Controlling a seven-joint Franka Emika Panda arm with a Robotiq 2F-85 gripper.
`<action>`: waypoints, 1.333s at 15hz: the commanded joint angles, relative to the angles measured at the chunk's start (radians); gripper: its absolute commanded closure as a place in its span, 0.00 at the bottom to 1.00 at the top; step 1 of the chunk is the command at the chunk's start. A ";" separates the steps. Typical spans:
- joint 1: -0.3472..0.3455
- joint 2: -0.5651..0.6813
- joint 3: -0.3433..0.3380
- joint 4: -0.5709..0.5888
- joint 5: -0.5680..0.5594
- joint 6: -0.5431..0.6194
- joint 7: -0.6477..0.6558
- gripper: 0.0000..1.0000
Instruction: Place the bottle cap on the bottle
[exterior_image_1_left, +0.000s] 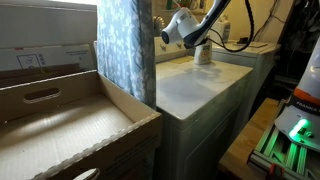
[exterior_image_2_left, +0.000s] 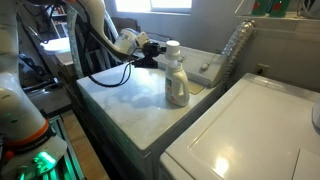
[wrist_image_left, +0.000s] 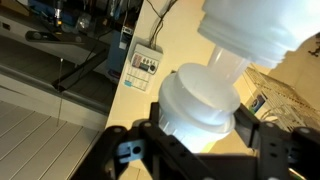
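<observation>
The white bottle (exterior_image_2_left: 177, 82) with a yellowish-green label stands upright on the pale marble counter (exterior_image_2_left: 120, 100); it also shows behind the gripper in an exterior view (exterior_image_1_left: 204, 54). My gripper (wrist_image_left: 200, 125) is shut on the white bottle cap (wrist_image_left: 200, 98), one finger on each side. The wrist view is upside down: the bottle's shoulder (wrist_image_left: 250, 28) is at the top and its neck reaches down into the cap. In an exterior view the gripper (exterior_image_2_left: 158, 47) is level with the bottle's top, with the cap (exterior_image_2_left: 173, 46) at the neck.
A white washer lid (exterior_image_2_left: 250, 130) lies next to the counter. Black cables (exterior_image_2_left: 100, 65) trail across the counter's far side. A large cardboard box (exterior_image_1_left: 60, 130) and a blue curtain (exterior_image_1_left: 125, 45) stand beside the counter. A white control box is on the wall.
</observation>
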 joint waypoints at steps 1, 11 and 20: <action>-0.004 0.016 -0.007 -0.015 -0.035 0.018 0.042 0.52; -0.008 0.064 -0.018 -0.023 -0.058 0.011 0.043 0.52; -0.004 0.106 -0.026 -0.014 -0.101 -0.010 0.050 0.52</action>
